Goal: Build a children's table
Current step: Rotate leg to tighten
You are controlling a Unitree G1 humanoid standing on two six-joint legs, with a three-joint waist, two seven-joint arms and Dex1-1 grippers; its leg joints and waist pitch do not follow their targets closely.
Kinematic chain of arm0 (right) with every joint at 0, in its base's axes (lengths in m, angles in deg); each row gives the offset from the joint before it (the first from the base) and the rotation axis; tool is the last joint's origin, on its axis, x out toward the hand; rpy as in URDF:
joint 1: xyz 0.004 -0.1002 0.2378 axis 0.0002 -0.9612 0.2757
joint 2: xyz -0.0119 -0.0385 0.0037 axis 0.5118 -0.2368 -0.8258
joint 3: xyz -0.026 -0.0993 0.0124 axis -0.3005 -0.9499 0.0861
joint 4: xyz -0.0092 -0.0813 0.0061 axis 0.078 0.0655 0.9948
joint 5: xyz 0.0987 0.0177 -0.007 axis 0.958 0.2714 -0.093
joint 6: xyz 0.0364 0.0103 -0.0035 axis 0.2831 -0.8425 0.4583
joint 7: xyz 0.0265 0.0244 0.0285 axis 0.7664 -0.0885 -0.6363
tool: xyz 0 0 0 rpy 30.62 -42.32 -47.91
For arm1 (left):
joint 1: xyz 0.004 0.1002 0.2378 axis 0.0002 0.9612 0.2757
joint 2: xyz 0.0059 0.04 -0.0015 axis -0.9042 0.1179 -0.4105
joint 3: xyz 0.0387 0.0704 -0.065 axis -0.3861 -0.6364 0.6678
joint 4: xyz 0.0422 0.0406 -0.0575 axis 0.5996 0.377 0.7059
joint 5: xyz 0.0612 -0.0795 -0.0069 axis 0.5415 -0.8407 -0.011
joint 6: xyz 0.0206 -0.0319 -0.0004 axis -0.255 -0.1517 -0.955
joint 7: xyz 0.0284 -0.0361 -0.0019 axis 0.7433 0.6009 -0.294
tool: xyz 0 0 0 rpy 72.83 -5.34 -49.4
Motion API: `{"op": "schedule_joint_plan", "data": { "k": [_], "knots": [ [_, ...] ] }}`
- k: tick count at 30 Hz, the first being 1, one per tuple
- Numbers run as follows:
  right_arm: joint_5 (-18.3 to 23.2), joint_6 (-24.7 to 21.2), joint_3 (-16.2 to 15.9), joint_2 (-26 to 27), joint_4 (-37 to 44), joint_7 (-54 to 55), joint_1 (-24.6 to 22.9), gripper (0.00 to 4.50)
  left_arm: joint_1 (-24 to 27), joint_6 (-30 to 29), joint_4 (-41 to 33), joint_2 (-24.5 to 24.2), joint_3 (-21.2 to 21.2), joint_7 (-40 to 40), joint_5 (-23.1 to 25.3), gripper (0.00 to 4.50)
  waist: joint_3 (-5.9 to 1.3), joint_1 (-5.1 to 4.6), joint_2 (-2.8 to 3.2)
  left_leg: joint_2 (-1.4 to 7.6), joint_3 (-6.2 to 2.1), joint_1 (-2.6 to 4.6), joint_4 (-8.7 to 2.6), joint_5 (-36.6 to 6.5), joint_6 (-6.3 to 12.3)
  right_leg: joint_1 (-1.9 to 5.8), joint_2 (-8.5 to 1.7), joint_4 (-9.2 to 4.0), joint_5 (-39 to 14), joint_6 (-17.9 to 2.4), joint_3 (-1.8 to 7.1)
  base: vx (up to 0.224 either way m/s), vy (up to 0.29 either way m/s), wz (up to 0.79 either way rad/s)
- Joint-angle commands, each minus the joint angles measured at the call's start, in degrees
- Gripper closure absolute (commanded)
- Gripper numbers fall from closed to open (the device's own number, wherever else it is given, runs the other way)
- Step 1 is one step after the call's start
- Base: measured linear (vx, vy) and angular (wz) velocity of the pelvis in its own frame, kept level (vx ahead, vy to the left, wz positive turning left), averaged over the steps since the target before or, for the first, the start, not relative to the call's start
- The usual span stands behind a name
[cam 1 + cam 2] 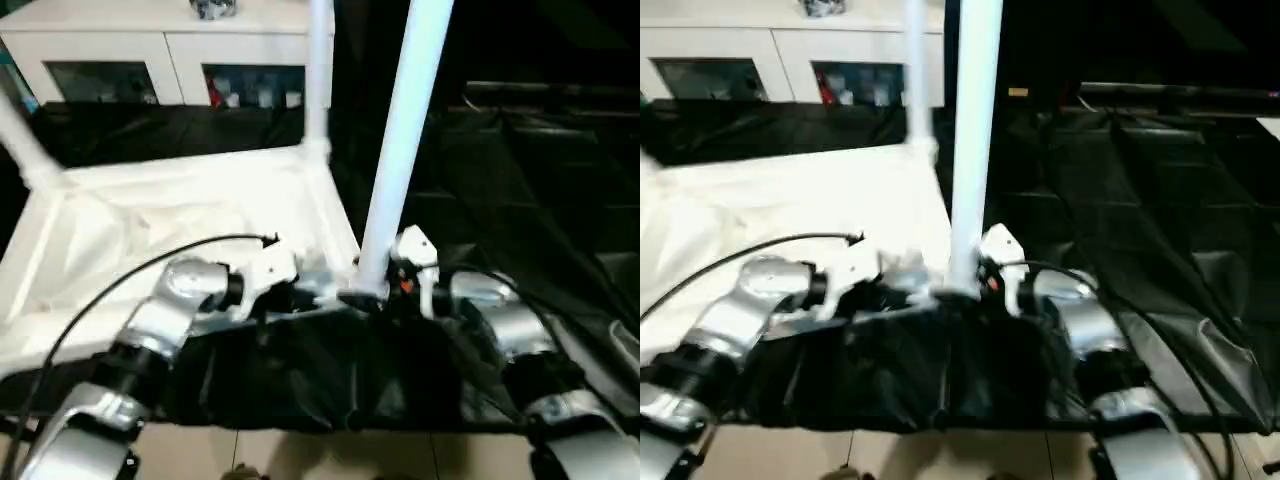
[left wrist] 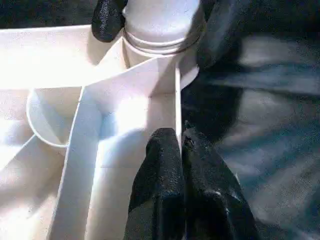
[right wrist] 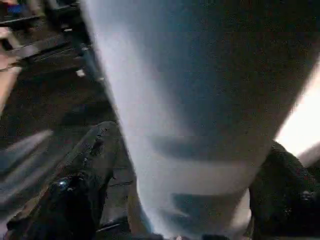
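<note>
Black sheeting on the worktable carries the upturned children's table (image 1: 150,215), its near-corner leg (image 1: 400,140) standing in its socket between the right gripper (image 3: 175,170)'s spread jaws, the left gripper (image 2: 181,165)'s jaws pressed together against the rim beside it; seating this leg seems in hand, and next calls for twisting it tight.

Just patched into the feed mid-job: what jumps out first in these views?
The upturned children's table lies on black sheeting, its ribbed underside up, with a tall white leg rising from the near corner. The right hand straddles that leg's base, black fingers either side. The left hand, shut, sits on the table's edge rib beside that corner.
</note>
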Motion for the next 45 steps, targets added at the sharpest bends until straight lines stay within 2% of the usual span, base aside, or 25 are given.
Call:
{"op": "schedule_joint_plan", "data": {
  "k": [1,2,5,8,12,14,15,16,17,19,22,24,25,28,30,31,33,34,35,36,37,40,42,43,45],
  "knots": [
    [0.47,-1.37,-6.57,2.29,1.95,-6.36,-1.14,1.02,-0.29,0.48,-1.25,1.21,-1.98,-0.21,-0.33,4.5,-3.25,0.14,-0.43,1.54,0.17,-0.13,-3.64,-11.43,4.08,2.93,-3.18,-3.87,-12.49,-12.67,2.82,0.0,0.0,0.0],
    [0.3,-1.61,-6.95,2.25,1.97,-7.07,-1.1,1.08,-0.1,0.49,-1.39,0.82,-1.87,0.04,-0.4,4.5,-3.13,0.2,-0.6,1.52,0.2,-0.12,-3.68,-11.2,4.04,2.8,-3.14,-3.93,-12.75,-12.59,2.84,0.0,0.0,0.0],
    [0.25,-2.56,-7.31,2.22,2.61,-8.58,-1.29,1.33,0.31,0.09,-1.68,0.12,-1.47,0.92,-0.71,4.5,-3.09,0.32,-0.53,1.47,0.14,-0.15,-3.73,-10.83,3.76,2.83,-3.14,-3.85,-13.42,-12.15,2.83,0.0,0.0,0.0],
    [0.26,-2.53,-7.4,2.25,2.94,-9.06,-1.42,1.5,0.59,-0.18,-2.03,-0.25,-1.28,1.25,-0.89,4.5,-3.0,0.41,-0.76,1.42,0.14,-0.2,-3.75,-10.37,3.78,2.8,-3.2,-3.84,-13.4,-11.89,2.85,0.0,0.0,0.0],
    [0.86,-3.24,-6.9,2.45,3.6,-9.05,-1.83,1.86,1.03,-0.99,-2.82,-0.31,-0.96,1.35,-1.32,4.5,-2.96,0.43,-0.63,1.42,0.13,-0.23,-3.76,-10.17,3.73,2.77,-3.16,-3.82,-12.8,-12.05,2.86,0.0,0.0,0.0],
    [0.97,-3.42,-6.18,2.85,3.66,-7.97,-2.08,1.9,1.04,-1.23,-2.94,-0.12,-0.97,1.01,-1.26,4.5,-3.05,0.47,-0.18,1.41,0.07,-0.16,-3.74,-10.2,3.58,2.79,-3.19,-3.76,-12.29,-12.19,2.83,0.0,0.0,0.0],
    [1.09,-3.59,-5.9,2.99,3.65,-7.59,-2.13,1.91,1.0,-1.29,-2.92,-0.05,-1.0,0.89,-1.22,4.5,-3.01,0.38,-0.29,1.41,0.13,-0.14,-3.76,-10.31,3.58,2.76,-3.11,-3.83,-12.17,-12.24,2.83,0.0,0.0,0.0],
    [0.57,-3.15,-4.07,4.29,2.93,-2.24,-2.19,1.91,0.66,-1.43,-2.37,0.91,-0.84,-1.52,-0.39,4.5,-3.05,0.42,0.13,1.41,0.08,-0.13,-3.75,-10.6,3.36,2.8,-3.15,-3.77,-12.11,-12.4,2.84,0.0,0.0,0.0],
    [0.37,-3.16,-2.95,5.08,2.29,0.92,-2.07,1.92,0.33,-1.95,-1.91,1.56,-0.8,-3.2,0.28,4.5,-2.95,0.29,0.25,1.43,0.08,-0.05,-3.86,-11.33,2.77,2.68,-3.18,-3.94,-12.7,-12.29,2.9,0.0,0.0,0.0],
    [-0.06,-2.87,-1.82,5.96,1.44,4.6,-1.85,1.93,-0.18,-2.49,-1.17,2.39,-0.72,-5.5,1.21,4.5,-2.82,0.02,0.07,1.34,0.02,0.18,-4.12,-13.39,1.73,2.59,-3.16,-4.42,-15.84,-11.55,2.89,0.0,0.0,0.0],
    [-0.7,-3.58,2.25,9.48,-1.27,17.86,-0.84,1.94,-2.09,-4.33,1.01,6.47,-0.58,-12.39,2.8,4.5,-2.66,-0.42,0.45,1.18,-0.2,0.43,-4.32,-16.08,0.09,2.4,-3.3,-5.12,-21.55,-9.74,2.89,0.0,0.0,0.0],
    [-0.49,-3.4,5.35,12.8,-2.72,27.38,-0.34,1.94,-3.32,-6.17,1.89,10.37,-1.06,-17.06,3.81,4.5,-2.71,-0.55,0.26,1.05,-0.23,0.55,-4.31,-16.34,-0.25,2.26,-3.29,-5.39,-23.09,-8.77,2.9,0.0,0.0,0.0],
    [-0.51,-3.27,5.7,13.22,-3.01,28.54,-0.22,1.94,-3.49,-6.37,2.03,10.91,-1.11,-17.86,4.05,4.5,-2.74,-0.62,0.48,1.09,-0.27,0.66,-4.32,-16.65,-0.47,2.17,-3.32,-5.55,-23.44,-8.56,2.88,0.0,0.0,0.0],
    [-1.03,-2.03,8.88,17.41,-6.21,40.26,1.41,1.94,-4.93,-8.47,3.08,16.19,-1.65,-24.47,6.28,4.5,-2.94,-0.68,0.35,1.02,-0.2,0.29,-4.21,-15.24,-0.16,2.31,-3.17,-5.24,-20.43,-8.88,2.9,0.0,0.0,0.0],
    [-2.27,-1.09,9.13,19.03,-7.88,45.69,2.76,1.94,-5.56,-9.24,3.48,18.45,-1.75,-27.29,7.16,4.5,-3.03,-0.63,0.19,0.88,-0.17,0.25,-4.16,-14.21,0.02,2.36,-3.13,-5.27,-19.84,-8.74,2.83,0.0,0.0,0.0],
    [-2.8,-0.16,8.94,19.47,-8.42,46.94,3.27,1.94,-5.61,-9.12,3.42,18.9,-2.16,-27.36,7.45,4.5,-3.12,-0.52,-0.06,0.87,-0.12,0.11,-4.05,-13.1,0.49,2.41,-3.15,-5.04,-17.88,-8.99,2.89,0.0,0.0,0.0],
    [-3.12,0.52,8.79,19.79,-8.78,47.63,3.6,1.94,-5.59,-8.96,3.34,19.06,-2.45,-27.21,7.6,4.5,-3.13,-0.53,-0.1,0.81,-0.14,-0.29,-4.02,-12.03,1.12,2.65,-3.09,-4.8,-16.38,-9.14,2.77,0.0,0.0,0.0],
    [-3.32,0.99,8.79,20.01,-9.01,47.97,3.77,1.94,-5.55,-8.82,3.34,19.12,-2.59,-27.01,7.75,4.5,-3.25,-0.46,-0.05,0.84,-0.05,-0.19,-3.89,-11.21,1.65,2.64,-3.07,-4.68,-14.7,-9.31,2.82,0.0,0.0,0.0],
    [-3.3,1.47,8.83,20.09,-9.12,47.65,3.94,1.6,-5.39,-8.68,3.11,18.93,-2.66,-26.59,7.76,4.5,-3.28,-0.47,-0.04,0.86,-0.04,-0.23,-3.85,-10.66,1.86,2.65,-3.06,-4.55,-13.55,-9.58,2.85,0.0,0.0,0.0],
    [-2.89,1.43,9.17,20.05,-9.03,46.63,4.2,1.26,-5.04,-8.47,2.64,18.31,-2.45,-26.25,7.73,4.5,-3.26,-0.47,-0.48,0.87,-0.02,-0.41,-3.81,-9.59,2.37,2.79,-3.01,-4.24,-11.77,-10.02,2.83,0.0,0.0,0.0],
    [-2.59,1.27,9.41,20.0,-8.92,45.96,4.35,1.26,-4.83,-8.37,2.33,17.91,-2.27,-26.12,7.71,4.5,-3.29,-0.51,-0.26,0.87,0.0,-0.44,-3.74,-8.87,2.76,2.82,-2.97,-4.11,-10.4,-10.45,2.83,0.0,0.0,0.0],
    [-3.29,1.35,8.56,18.96,-8.72,44.29,4.46,0.9,-4.02,-7.6,1.47,16.1,-2.04,-24.49,7.44,4.5,-3.41,-0.66,-0.21,0.94,0.02,-0.46,-3.6,-7.69,3.45,2.88,-2.92,-3.72,-7.44,-11.5,2.79,0.0,0.0,0.0],
    [-4.1,1.81,6.89,17.13,-8.42,40.16,4.29,0.9,-2.99,-6.09,0.57,13.91,-1.96,-21.71,6.86,4.5,-3.34,-0.8,-0.28,0.87,0.08,-0.56,-3.58,-7.71,3.74,2.99,-2.92,-3.7,-6.99,-11.77,2.76,0.0,0.0,0.0],
    [-4.14,1.83,6.83,17.07,-8.41,40.0,4.28,0.9,-2.95,-6.07,0.54,13.84,-1.96,-21.61,6.84,4.5,-3.38,-0.84,-0.11,0.88,0.05,-0.53,-3.57,-7.81,3.78,3.02,-2.98,-3.68,-6.96,-11.88,2.78,0.0,0.0,0.0],
    [-4.35,2.19,4.57,14.65,-7.61,33.16,3.68,0.9,-1.82,-4.65,-0.44,11.57,-2.1,-18.2,6.07,4.5,-3.37,-1.19,-0.3,0.89,0.04,-0.73,-3.52,-7.97,4.08,3.27,-3.01,-3.65,-6.53,-12.23,2.74,0.0,0.0,0.0]
  ]
}}
